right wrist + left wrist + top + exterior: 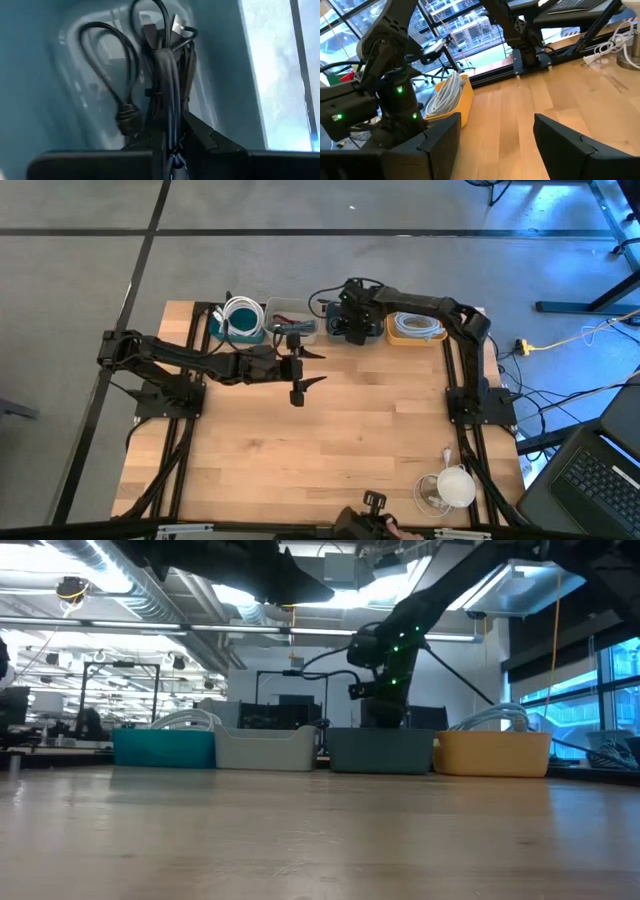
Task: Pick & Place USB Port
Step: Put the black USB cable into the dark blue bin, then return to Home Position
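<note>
Wood-grain table (330, 450) fills the foreground, bare across its middle. Along its far edge stands a row of four bins. Going from left to right: a teal bin (240, 322) holding a coil of white cable (241, 315), a pale grey bin (290, 320) with dark and red items inside, a dark grey-blue bin (366, 332), and a yellow bin (416, 327) with more coiled white cable.

On the left side, the left gripper (303, 369) hangs above the table just in front of the pale grey bin, its fingers spread wide with nothing between them.

Farther right, the right gripper (172, 135) is down inside the dark grey-blue bin. Its wrist view shows the two fingers drawn together around a bundle of black USB cable (167, 75), which loops up the bin's inner wall with a connector plug hanging at one side. So the cable sits in the third bin from the left, pinched in that claw.

At the table's near right corner rests a white cup-shaped object (455, 486).
</note>
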